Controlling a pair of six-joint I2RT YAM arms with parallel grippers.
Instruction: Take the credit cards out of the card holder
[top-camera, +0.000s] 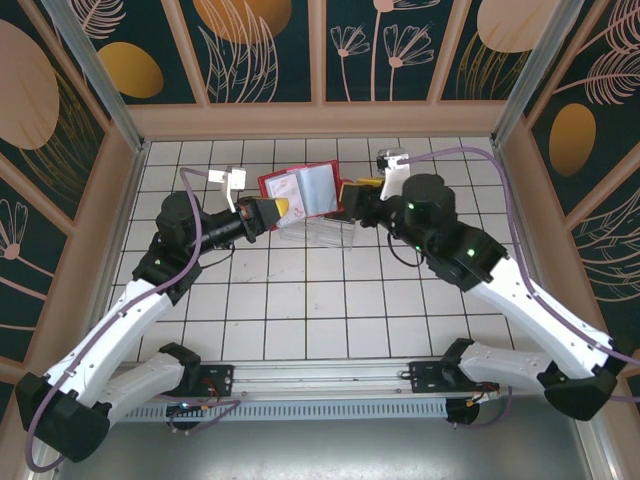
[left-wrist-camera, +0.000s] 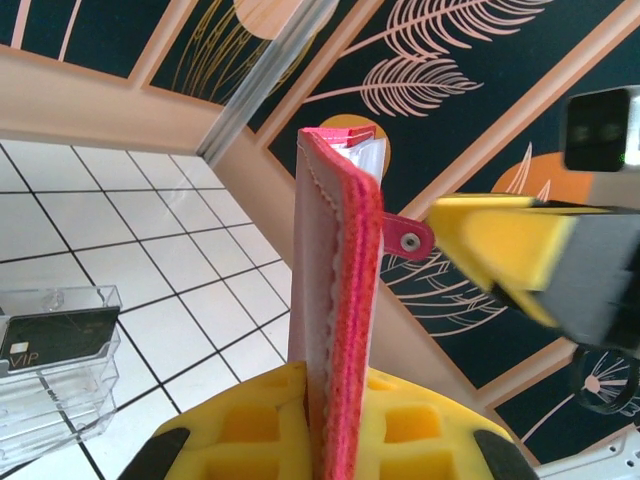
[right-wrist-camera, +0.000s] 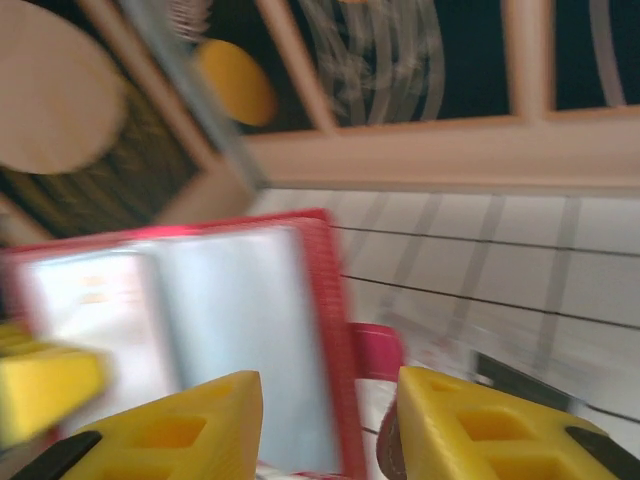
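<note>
The tiled bench (top-camera: 300, 300) carries a clear tray (top-camera: 330, 235) with a dark card (left-wrist-camera: 60, 340) lying in it. Just beyond and above the tray, the left tool (left-wrist-camera: 335, 405) is clenched on the left end of the open card holder (top-camera: 305, 190). The holder's long axis runs left-right, and its snap tab (left-wrist-camera: 408, 238) points right. The right tool (right-wrist-camera: 330, 395) is released, with its fingers astride the holder's right edge.

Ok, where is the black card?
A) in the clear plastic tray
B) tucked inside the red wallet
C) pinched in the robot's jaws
A: the left wrist view shows the black card lying inside the clear plastic tray, apart from the wallet.
</note>
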